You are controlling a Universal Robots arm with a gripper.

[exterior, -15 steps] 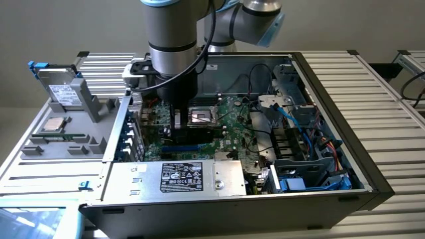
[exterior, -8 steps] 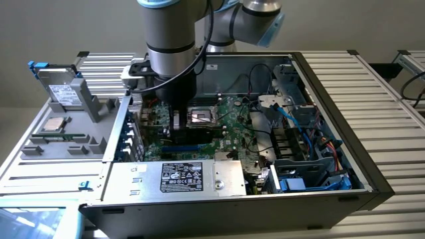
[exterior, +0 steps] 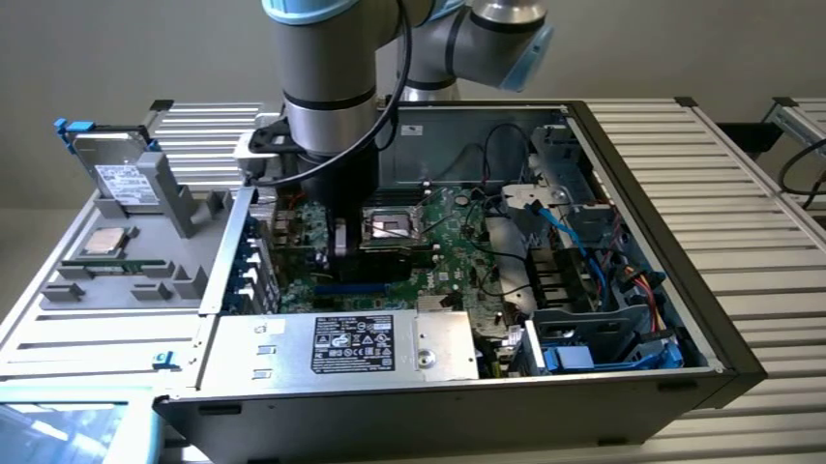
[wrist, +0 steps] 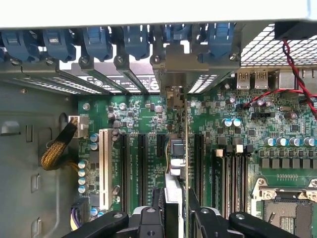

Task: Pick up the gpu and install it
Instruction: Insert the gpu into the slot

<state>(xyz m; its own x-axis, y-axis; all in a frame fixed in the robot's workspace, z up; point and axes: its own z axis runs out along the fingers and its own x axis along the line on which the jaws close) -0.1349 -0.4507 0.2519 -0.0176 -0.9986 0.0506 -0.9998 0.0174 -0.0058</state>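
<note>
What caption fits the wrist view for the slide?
Gripper holds the gpu edge-on over the motherboard, parallel to its card slots.

Green motherboard, blue bracket clips, white slot, black tool.

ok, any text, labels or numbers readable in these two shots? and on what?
No text can be quoted; nothing reads clearly.
On the power supply label: white print and logos on black, too blurred to read.
On the drive label: dark print on white, too blurred.
On the circuit board: white markings, too small to read.
</note>
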